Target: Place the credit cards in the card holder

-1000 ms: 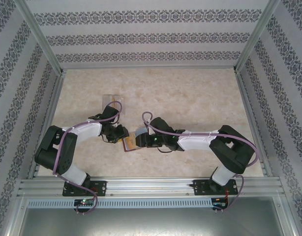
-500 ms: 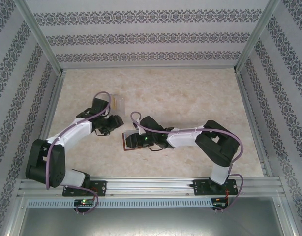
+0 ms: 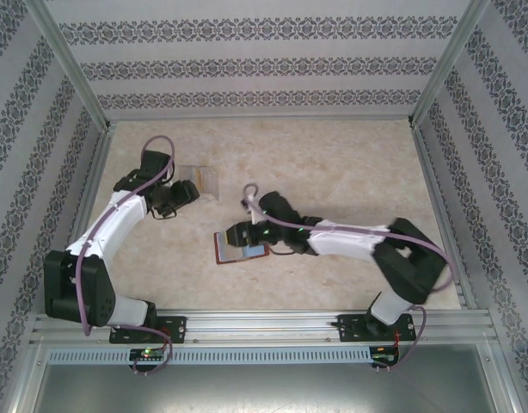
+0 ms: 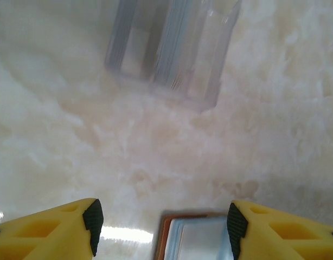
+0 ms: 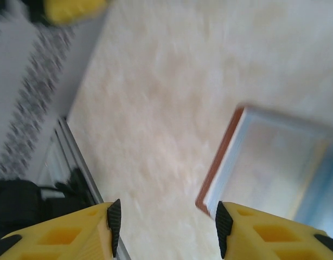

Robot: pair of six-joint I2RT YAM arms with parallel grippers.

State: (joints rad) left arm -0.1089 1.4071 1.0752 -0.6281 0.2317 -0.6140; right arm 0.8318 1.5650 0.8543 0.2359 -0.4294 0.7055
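The card holder [image 3: 240, 249] lies open on the table, reddish-brown rim up and greyish-blue inside showing; the same holder [image 5: 267, 162] sits at the right of the right wrist view. My right gripper [image 3: 241, 232] [image 5: 166, 230] hovers open at its far-left edge, nothing between the fingers. Pale silvery credit cards [image 4: 174, 38] stand in a clear plastic box [image 3: 201, 181]. My left gripper [image 3: 183, 192] [image 4: 162, 227] is open just short of that box. A blurred flat piece [image 4: 196, 238], orange-brown rim and silvery face, shows low between its fingers; whether it is cards or the holder, I cannot tell.
Patterned walls and metal frame rails [image 3: 92, 185] close in the beige table [image 3: 333, 163] on three sides. The left gripper's yellow finger [image 5: 74, 8] shows at the top left of the right wrist view. Open table lies behind and right of the holder.
The left arm has swung from beside the holder up and left to the clear box. The right gripper has risen above the holder, leaving its blue inside uncovered.
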